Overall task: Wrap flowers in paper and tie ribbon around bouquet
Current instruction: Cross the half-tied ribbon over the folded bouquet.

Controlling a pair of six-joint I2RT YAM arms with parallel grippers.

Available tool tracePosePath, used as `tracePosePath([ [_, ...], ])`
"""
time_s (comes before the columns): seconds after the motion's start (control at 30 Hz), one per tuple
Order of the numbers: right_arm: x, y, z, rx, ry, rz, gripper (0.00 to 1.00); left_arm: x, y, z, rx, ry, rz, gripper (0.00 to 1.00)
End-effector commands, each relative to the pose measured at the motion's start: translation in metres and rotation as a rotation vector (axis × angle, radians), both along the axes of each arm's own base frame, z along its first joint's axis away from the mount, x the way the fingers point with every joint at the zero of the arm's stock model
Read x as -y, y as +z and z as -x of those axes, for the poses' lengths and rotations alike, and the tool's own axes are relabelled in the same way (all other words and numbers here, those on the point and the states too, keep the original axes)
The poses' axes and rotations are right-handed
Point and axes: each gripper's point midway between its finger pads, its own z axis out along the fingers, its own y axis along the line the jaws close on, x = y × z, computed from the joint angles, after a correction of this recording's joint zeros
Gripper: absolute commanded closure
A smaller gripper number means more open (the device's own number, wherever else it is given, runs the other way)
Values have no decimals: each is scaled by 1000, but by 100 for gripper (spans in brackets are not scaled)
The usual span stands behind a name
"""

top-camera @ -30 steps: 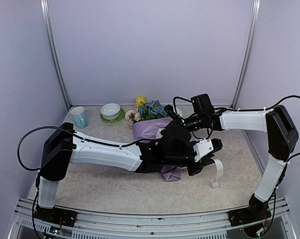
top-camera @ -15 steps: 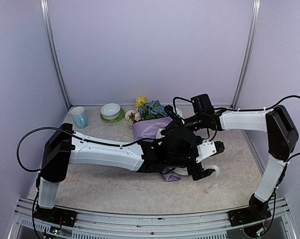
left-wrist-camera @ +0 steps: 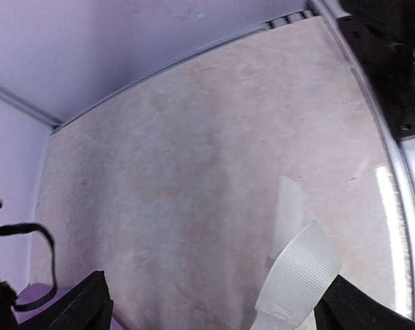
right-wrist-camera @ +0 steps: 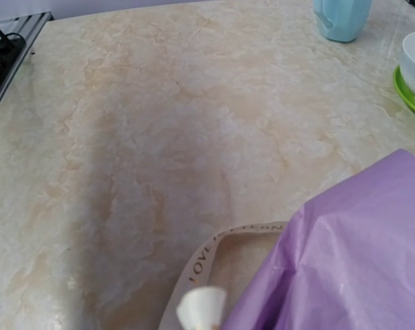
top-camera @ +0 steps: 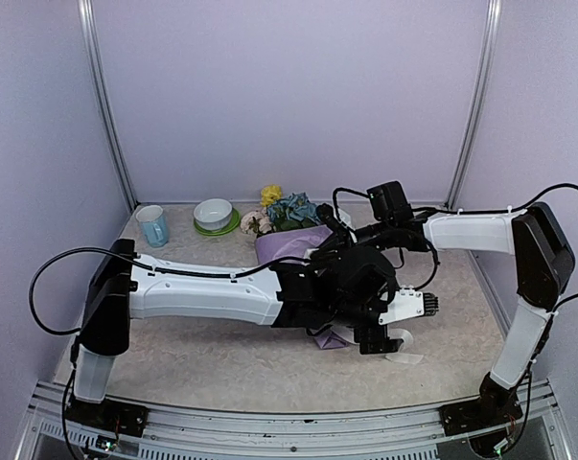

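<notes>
With the left gripper (top-camera: 399, 324) spread wide about the loose ribbon (left-wrist-camera: 293, 275), five o'clock of the bouquet (top-camera: 289, 244), and the right gripper (top-camera: 338, 230) closed, the unheld ribbon may slacken and unwind.

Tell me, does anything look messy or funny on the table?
Yes: the ribbon looks untied. It trails loose over the table beside the bouquet, with one end lying flat below the open left claw.
</notes>
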Motion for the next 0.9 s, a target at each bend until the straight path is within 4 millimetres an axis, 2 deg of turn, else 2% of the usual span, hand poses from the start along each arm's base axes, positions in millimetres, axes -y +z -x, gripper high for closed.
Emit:
tracePosePath([
  [0.0,4,-1,0,1,-11,12,100,-16,-40,60,-221,-235,-215,1],
  [0.07,4,-1,0,0,-11,10,100,-17,-47,58,-233,-220,-229,1],
  [0.2,4,-4,-1,-11,-15,12,100,-12,-57,34,-146,-101,-221,1],
  [0.3,3,-4,0,-13,-11,10,100,-12,-80,19,-84,-28,-299,1],
  [0.37,3,-5,0,-14,-14,12,100,-18,-106,28,-108,-54,-424,1],
  [0.4,4,-5,-1,-14,-17,15,100,-19,-116,38,-150,-95,-467,1],
  [0.47,4,-6,-1,-14,-20,17,100,-24,-127,55,-220,-151,-520,1],
  [0.53,5,-5,0,-11,-19,17,100,-25,-126,64,-246,-174,-508,1],
  [0.6,5,-5,1,-9,-17,16,100,-26,-110,79,-283,-248,-456,1],
  [0.67,5,-6,2,-12,-16,17,100,-32,-105,87,-299,-284,-452,1],
  [0.83,4,-5,2,-13,-12,12,100,-45,-108,83,-306,-235,-489,1],
  [0.87,4,-5,2,-13,-13,12,100,-44,-99,78,-296,-216,-455,1],
])
